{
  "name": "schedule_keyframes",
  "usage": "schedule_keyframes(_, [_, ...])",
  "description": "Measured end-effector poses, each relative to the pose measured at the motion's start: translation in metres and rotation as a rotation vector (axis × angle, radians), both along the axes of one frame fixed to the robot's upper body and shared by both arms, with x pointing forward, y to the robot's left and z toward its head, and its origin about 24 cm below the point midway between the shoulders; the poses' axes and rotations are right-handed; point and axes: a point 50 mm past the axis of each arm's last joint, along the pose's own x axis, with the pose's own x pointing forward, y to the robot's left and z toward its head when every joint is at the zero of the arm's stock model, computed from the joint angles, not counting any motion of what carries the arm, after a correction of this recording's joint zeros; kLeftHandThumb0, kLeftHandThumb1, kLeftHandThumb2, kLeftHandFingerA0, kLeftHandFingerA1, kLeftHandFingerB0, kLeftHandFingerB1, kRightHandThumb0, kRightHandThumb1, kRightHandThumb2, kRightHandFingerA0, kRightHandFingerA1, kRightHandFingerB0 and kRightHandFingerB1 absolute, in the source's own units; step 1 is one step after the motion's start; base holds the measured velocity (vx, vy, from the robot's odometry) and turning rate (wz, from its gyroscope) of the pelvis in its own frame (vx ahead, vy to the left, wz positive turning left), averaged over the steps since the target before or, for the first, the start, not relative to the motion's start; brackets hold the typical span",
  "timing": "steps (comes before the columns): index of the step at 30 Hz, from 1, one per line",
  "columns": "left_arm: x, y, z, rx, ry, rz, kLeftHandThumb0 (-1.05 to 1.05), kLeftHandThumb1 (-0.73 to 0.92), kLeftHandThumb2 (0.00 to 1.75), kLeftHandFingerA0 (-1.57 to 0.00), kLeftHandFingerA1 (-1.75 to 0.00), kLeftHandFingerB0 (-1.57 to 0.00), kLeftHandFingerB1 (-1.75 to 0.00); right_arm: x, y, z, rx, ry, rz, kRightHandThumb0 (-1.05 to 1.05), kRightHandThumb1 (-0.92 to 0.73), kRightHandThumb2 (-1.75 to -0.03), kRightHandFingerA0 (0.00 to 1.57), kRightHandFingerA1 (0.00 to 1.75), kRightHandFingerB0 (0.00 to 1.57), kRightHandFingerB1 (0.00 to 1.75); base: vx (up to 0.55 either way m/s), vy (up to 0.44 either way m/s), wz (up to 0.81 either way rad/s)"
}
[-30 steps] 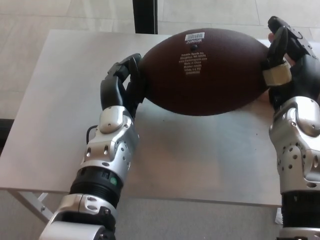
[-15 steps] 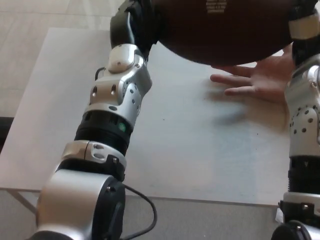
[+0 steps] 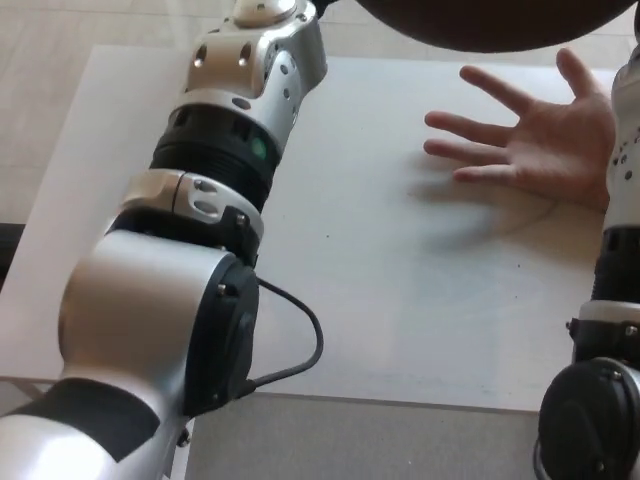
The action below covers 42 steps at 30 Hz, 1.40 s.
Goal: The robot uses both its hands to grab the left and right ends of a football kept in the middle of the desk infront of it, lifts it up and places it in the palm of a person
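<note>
Only the underside of the brown football [image 3: 490, 25] shows, as a dark curve against the top edge of the head view, raised well above the white desk [image 3: 400, 280]. Below it a person's hand [image 3: 540, 145] lies palm up over the desk at the right, fingers spread toward the left. My left arm [image 3: 235, 130] stretches up and out of the top of the picture, and my right arm [image 3: 620, 250] rises along the right edge. Both of my hands are beyond the top of the frame.
The desk's front edge [image 3: 350, 400] runs across the lower picture, with grey floor below it. A black cable [image 3: 300, 340] loops off my left elbow. Pale floor tiles [image 3: 40, 40] lie beyond the desk on the left.
Both arms have gone up and forward with the football, so the hands and most of the ball have left the top of the frame. The person's palm now shows in full under the ball.
</note>
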Motion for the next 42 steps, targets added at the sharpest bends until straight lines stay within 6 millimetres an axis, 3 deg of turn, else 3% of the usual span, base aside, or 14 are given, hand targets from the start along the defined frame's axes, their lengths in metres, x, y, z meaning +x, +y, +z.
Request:
schedule_keyframes(1, [0.0,-0.001,-0.001,0.027,0.008,-0.005,-0.42,0.87,0.66,-0.77,-1.22,-0.6,-0.65,0.001,-0.002,-0.002,0.018,0.009,-0.006,-0.69,-0.92,-0.68,0.56,0.69,0.45,0.42,0.0,0.0,0.0])
schedule_keyframes(2, [0.0,-0.003,-0.002,0.062,0.021,-0.01,-0.43,0.71,1.07,-0.98,-1.19,-0.58,-0.72,0.002,-0.004,-0.005,0.041,0.023,-0.011,-0.67,-0.92,-0.68,0.58,0.75,0.45,0.43,0.0,0.0,0.0])
schedule_keyframes(3, [-0.001,-0.004,-0.004,0.087,0.03,-0.014,-0.44,0.85,0.72,-0.88,-1.65,-0.52,-0.63,0.002,-0.005,-0.008,0.058,0.033,-0.014,-0.68,-0.92,-0.7,0.73,0.88,0.44,0.43,0.0,0.0,0.0])
schedule_keyframes(6, [-0.002,-0.007,-0.01,0.138,0.069,-0.024,-0.38,0.69,1.06,-1.2,-1.35,-0.49,-0.72,0.004,-0.009,-0.019,0.116,0.071,-0.018,-0.67,-0.91,-0.67,0.63,0.8,0.53,0.48,0.0,0.0,0.0])
schedule_keyframes(9, [-0.004,-0.011,-0.019,0.16,0.115,-0.037,-0.38,0.67,1.05,-1.15,-1.32,-0.53,-0.77,0.006,-0.015,-0.032,0.188,0.118,-0.028,-0.66,-0.9,-0.67,0.68,0.85,0.58,0.51,0.0,0.0,0.0])
schedule_keyframes(10, [-0.005,-0.012,-0.022,0.165,0.128,-0.041,-0.37,0.83,0.64,-0.91,-1.63,-0.43,-0.6,0.007,-0.016,-0.036,0.208,0.135,-0.032,-0.67,-0.89,-0.66,0.65,0.74,0.58,0.53,0.0,0.0,0.0])
schedule_keyframes(13, [-0.007,-0.015,-0.028,0.198,0.156,-0.052,-0.43,0.81,0.7,-0.88,-1.65,-0.45,-0.61,0.008,-0.02,-0.047,0.271,0.174,-0.046,-0.73,-0.84,-0.67,0.62,1.26,0.59,0.59,0.0,0.0,0.0])
schedule_keyframes(21, [-0.012,-0.021,-0.042,0.231,0.221,-0.058,-0.44,0.65,1.02,-1.02,-1.27,-0.47,-0.71,0.007,-0.022,-0.065,0.359,0.234,-0.07,-0.72,-0.91,-0.67,0.75,0.78,0.54,0.5,0.0,0.0,0.0])
schedule_keyframes(22, [-0.013,-0.021,-0.045,0.228,0.23,-0.057,-0.43,0.78,0.67,-0.81,-1.53,-0.5,-0.72,0.007,-0.022,-0.068,0.365,0.24,-0.07,-0.71,-0.91,-0.67,0.76,0.83,0.61,0.55,0.0,0.0,0.0])
schedule_keyframes(36, [-0.021,-0.023,-0.065,0.192,0.321,0.033,-0.42,0.78,0.66,-0.87,-1.41,-0.43,-0.71,0.008,-0.021,-0.086,0.404,0.296,-0.061,-0.68,-0.92,-0.68,0.78,1.03,0.54,0.51,0.0,0.0,0.0])
schedule_keyframes(37, [-0.021,-0.023,-0.067,0.184,0.33,0.045,-0.38,0.77,0.68,-0.81,-1.52,-0.39,-0.64,0.009,-0.02,-0.086,0.397,0.298,-0.058,-0.66,-0.75,-1.16,0.79,0.89,0.47,0.61,0.0,0.0,0.0])
schedule_keyframes(38, [-0.022,-0.022,-0.067,0.18,0.336,0.055,-0.49,0.73,0.65,-0.76,-1.46,-0.4,-0.53,0.009,-0.019,-0.086,0.384,0.301,-0.054,-0.71,-0.91,-0.66,0.92,1.3,0.65,0.52,0.0,0.0,0.0])
schedule_keyframes(40, [-0.022,-0.022,-0.067,0.199,0.335,0.052,-0.52,0.74,0.66,-0.81,-1.45,-0.45,-0.51,0.008,-0.02,-0.088,0.36,0.315,-0.054,-0.71,-0.9,-0.68,0.8,1.29,0.65,0.51,0.0,0.0,0.0])
schedule_keyframes(42, [-0.022,-0.023,-0.066,0.261,0.316,0.039,-0.32,0.71,0.6,-0.95,-0.96,-0.28,-0.47,0.008,-0.021,-0.091,0.327,0.336,-0.059,-0.69,-0.89,-0.67,0.63,0.81,0.6,0.5,0.0,0.0,0.0])
